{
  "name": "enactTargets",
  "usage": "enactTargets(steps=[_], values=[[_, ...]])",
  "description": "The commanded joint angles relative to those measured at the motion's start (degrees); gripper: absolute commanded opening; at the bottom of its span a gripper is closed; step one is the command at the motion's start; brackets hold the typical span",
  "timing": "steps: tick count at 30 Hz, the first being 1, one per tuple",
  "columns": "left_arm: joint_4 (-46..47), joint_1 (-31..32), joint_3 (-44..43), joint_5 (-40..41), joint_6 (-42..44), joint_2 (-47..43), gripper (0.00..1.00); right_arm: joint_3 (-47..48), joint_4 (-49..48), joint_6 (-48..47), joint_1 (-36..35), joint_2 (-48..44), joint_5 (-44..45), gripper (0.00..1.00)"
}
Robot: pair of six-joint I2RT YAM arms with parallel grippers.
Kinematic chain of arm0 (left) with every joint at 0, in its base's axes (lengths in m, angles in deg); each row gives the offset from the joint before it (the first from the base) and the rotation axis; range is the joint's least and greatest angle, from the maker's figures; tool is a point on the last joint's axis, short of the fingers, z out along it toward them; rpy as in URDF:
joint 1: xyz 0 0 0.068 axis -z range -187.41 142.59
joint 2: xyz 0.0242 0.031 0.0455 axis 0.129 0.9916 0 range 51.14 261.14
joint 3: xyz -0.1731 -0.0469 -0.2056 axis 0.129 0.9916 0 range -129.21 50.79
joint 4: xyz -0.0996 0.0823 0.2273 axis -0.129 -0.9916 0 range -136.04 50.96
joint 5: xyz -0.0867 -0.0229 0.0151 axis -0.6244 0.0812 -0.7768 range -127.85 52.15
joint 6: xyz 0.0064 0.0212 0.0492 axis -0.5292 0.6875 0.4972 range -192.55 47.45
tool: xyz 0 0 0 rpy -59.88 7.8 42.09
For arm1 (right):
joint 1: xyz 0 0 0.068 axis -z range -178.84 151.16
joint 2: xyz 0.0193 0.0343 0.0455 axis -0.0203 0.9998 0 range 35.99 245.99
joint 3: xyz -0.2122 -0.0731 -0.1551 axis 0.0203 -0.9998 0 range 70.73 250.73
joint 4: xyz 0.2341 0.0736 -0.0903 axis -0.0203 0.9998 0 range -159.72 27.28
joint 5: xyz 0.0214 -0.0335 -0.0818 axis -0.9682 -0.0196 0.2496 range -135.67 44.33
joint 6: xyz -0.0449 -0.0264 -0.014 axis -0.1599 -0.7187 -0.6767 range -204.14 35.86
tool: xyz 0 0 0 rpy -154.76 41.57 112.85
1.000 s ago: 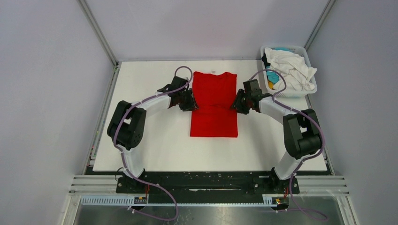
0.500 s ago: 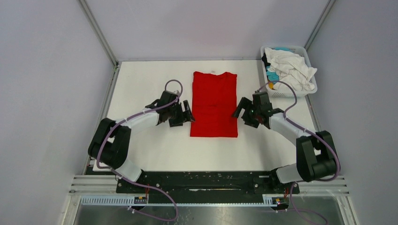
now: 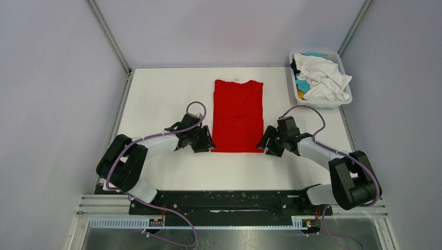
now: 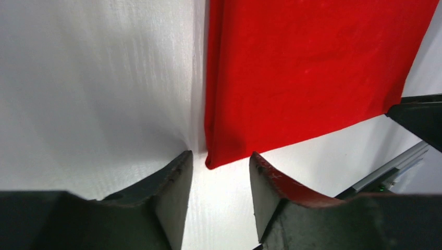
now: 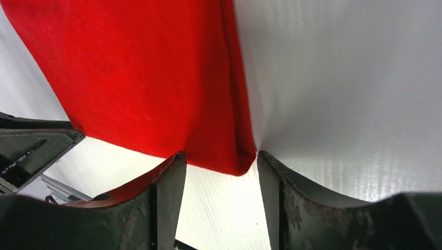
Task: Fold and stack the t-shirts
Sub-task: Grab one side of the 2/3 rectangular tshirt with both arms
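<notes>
The red t-shirt lies flat in the middle of the table, folded into a long narrow strip with its sleeves tucked in. My left gripper is open and empty at the strip's near left corner, which lies just ahead of the gap between its fingers. My right gripper is open and empty at the near right corner. Both grippers sit low on the table. White, turquoise and black shirts are heaped in the basket.
The white lattice-sided basket stands at the table's far right corner. The table's near edge with the metal rail lies behind both grippers. Grey walls close in the left and right sides.
Both grippers have slid back along the red shirt's long sides, from about its middle to its two near corners. The shirt has not moved.
</notes>
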Motion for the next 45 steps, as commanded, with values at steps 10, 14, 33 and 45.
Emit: enactTargets(steps=[10, 14, 33, 45], values=[[1.0, 2.4, -0.7, 3.3, -1.4, 4.2, 0.13, -0.2, 0.1, 0.0, -0.8, 4.3, 0.0, 0.45], [1.0, 2.5, -1.7, 5.7, -1.5, 6.4, 0.0, -0.3, -0.1, -0.3, -0.8, 6.0, 2.0, 0.35], [-4.4, 10.9, 15.7, 5.2, -5.1, -14.5, 0.0, -7.5, 15.9, -3.0, -9.7, -6.4, -1.5, 0.0], [-17.3, 22.1, 16.4, 9.7, -11.4, -40.7, 0.0, -8.6, 32.6, 1.3, -15.7, -30.8, -6.0, 0.0]])
